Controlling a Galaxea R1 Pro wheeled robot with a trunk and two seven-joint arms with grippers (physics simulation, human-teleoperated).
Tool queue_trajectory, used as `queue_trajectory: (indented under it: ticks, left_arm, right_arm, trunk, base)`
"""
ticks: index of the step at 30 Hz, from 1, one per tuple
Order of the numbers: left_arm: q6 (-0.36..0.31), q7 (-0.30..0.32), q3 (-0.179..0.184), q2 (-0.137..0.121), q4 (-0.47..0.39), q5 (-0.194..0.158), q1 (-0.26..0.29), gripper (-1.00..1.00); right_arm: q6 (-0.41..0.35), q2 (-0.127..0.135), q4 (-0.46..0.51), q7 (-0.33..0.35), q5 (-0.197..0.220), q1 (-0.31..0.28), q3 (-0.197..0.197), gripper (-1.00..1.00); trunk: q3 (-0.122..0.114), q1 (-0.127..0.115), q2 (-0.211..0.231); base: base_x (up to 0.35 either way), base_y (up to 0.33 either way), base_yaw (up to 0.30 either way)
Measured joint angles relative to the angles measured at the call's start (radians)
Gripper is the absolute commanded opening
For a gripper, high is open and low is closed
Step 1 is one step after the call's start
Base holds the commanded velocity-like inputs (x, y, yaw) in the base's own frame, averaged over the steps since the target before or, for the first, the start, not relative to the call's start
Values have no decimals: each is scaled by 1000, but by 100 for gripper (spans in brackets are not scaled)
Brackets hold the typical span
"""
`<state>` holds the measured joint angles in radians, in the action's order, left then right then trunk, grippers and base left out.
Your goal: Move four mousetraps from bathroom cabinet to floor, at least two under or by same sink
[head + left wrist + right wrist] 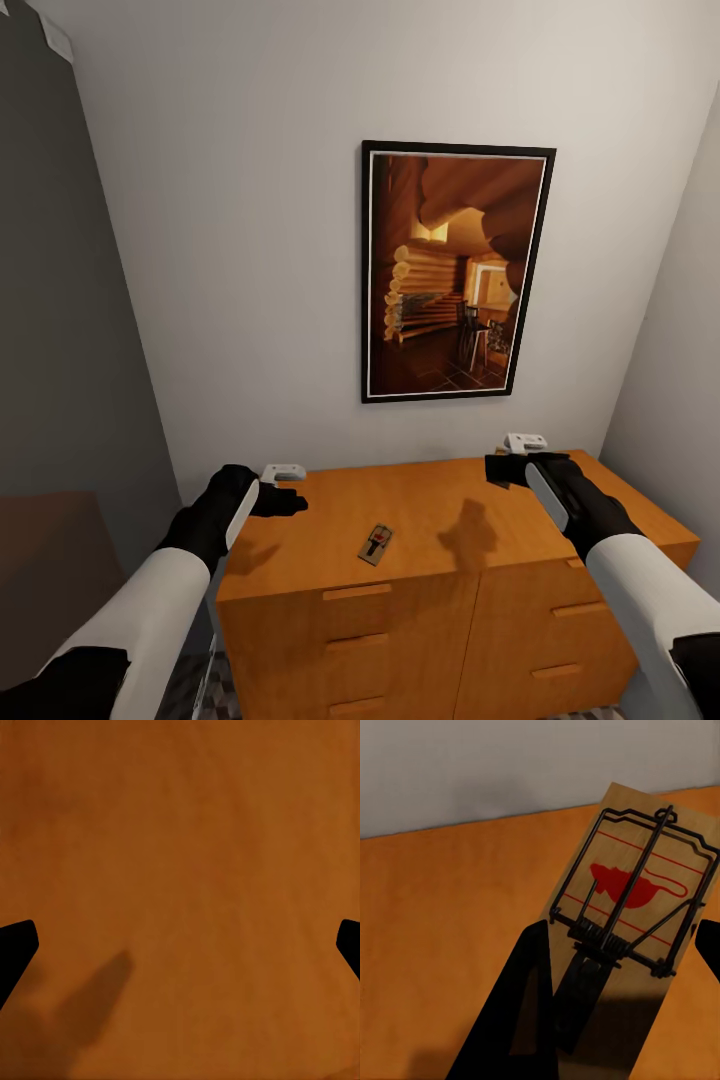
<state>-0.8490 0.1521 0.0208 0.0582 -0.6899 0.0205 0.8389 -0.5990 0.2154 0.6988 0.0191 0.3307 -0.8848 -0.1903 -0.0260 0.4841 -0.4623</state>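
Over the orange-brown cabinet (440, 500), the right gripper (510, 468) holds 1 mousetrap (634, 900) between its fingers, the left gripper (290, 500) hovers spread and empty, and a second mousetrap (376, 543) lies centre-near; carry it level to the floor.

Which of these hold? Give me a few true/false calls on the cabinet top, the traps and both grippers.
1. One mousetrap lies on the cabinet top. True.
2. The left gripper holds a trap. False: its fingers are spread wide, with only bare wood between them.
3. A second mousetrap sits between the right gripper's fingers. True.
4. A mirror hangs above the cabinet. False: it is a framed picture of a log interior.
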Motion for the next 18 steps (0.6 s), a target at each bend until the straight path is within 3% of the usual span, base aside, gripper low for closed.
queue_trajectory:
  ticks: [10,15,18]
  left_arm:
    - [0,-1,2,7,2,-1,0,100]
    - [0,-6,6,76,3,-3,0,100]
    - [0,-8,8,103,2,0,0,100]
  right_arm:
    - [1,0,-5,-1,-4,0,2,-100]
    - [1,2,-5,-1,-6,1,3,-100]
    - [1,4,-5,-1,-6,0,3,-100]
  trunk:
    - [0,0,0]
    - [0,0,0]
    - [0,0,0]
  base:
    - [0,0,0]
    - [0,0,0]
    - [0,0,0]
